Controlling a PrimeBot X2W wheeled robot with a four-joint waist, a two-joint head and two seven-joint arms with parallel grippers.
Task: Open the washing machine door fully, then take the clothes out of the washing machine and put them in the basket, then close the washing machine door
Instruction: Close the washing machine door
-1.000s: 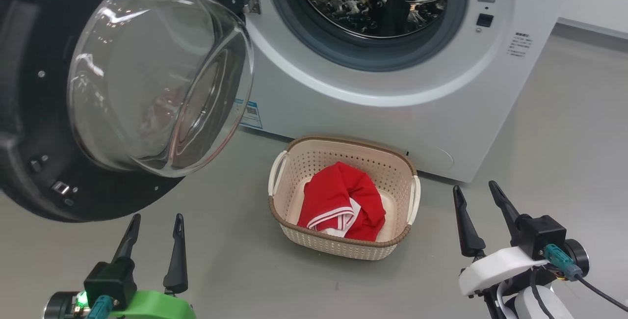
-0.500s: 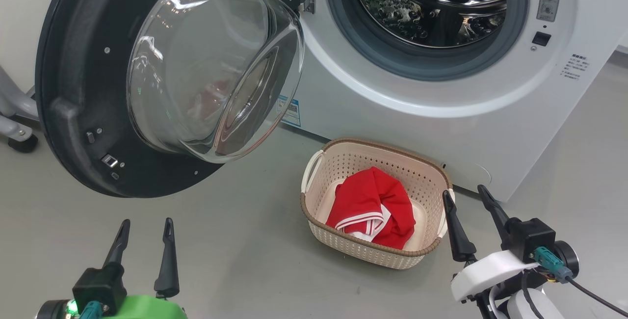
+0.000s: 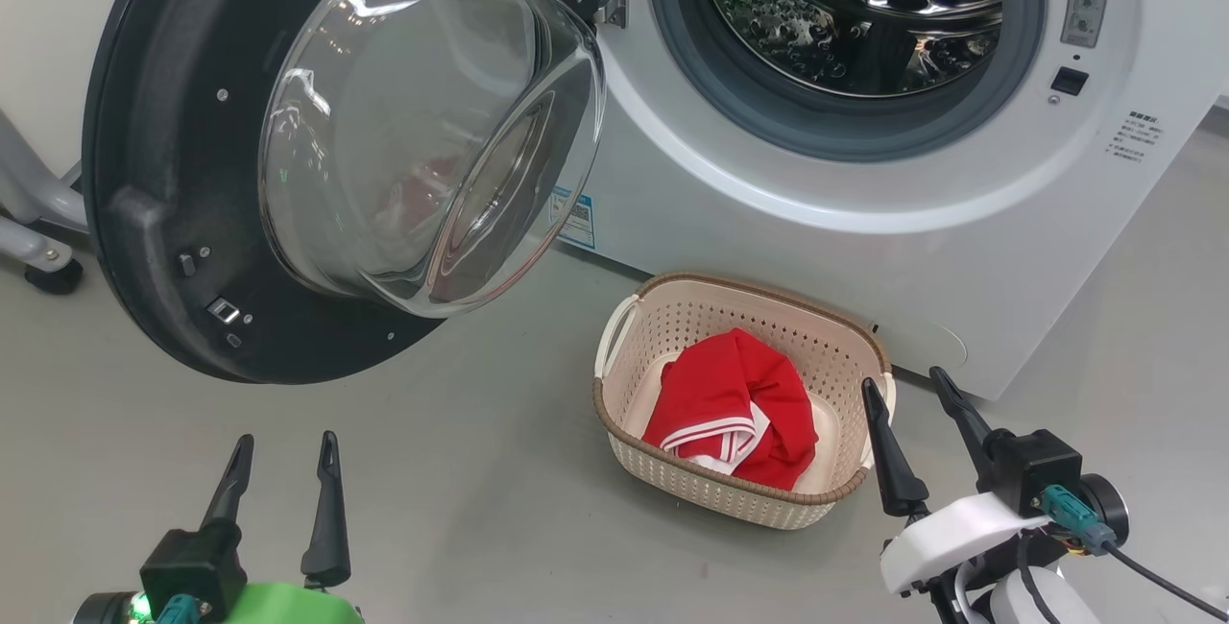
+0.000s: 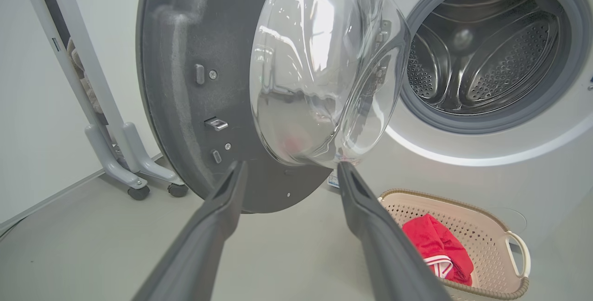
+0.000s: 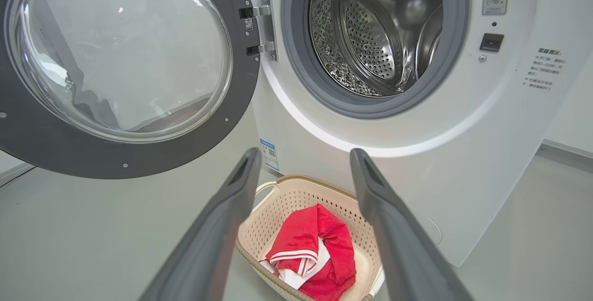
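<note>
Grey floor (image 3: 480, 509) spreads under everything and meets a pale wall at the far left. Low over it, at the lower left of the head view, hangs the left end effector (image 3: 287, 438), its two long dark fingers spread as wide as they go, with nothing between them. At the lower right hangs the right end effector (image 3: 903, 379), likewise fully spread and holding nothing. In the head view one of its fingers crosses the right end of the basket (image 3: 710, 494); the right wrist view looks down between the fingers onto that basket, which lies beyond the tips.

The basket stands on the floor just in front of the washing machine (image 3: 768, 259), below the drum opening; inside it lie the clothes (image 3: 730, 394), a crumpled red garment with white striped trim.

In the left wrist view the left fingers point up toward the lower edge of the glass bowl (image 3: 413, 125), with open air between. That bowl bulges toward the robot from the washing machine door (image 3: 163, 173), which hangs swung wide open to the left on its hinge (image 5: 264, 23), dark inner face outward.

Right of the hinge, the grey rubber seal (image 3: 768, 130) rings the steel drum (image 3: 864, 10), whose perforated wall and ribs gleam. A small blue label (image 3: 576, 219) sits low on the white front, just behind the bowl's edge, and a wheeled grey stand (image 4: 116, 157) rests by the wall, beyond the door.
</note>
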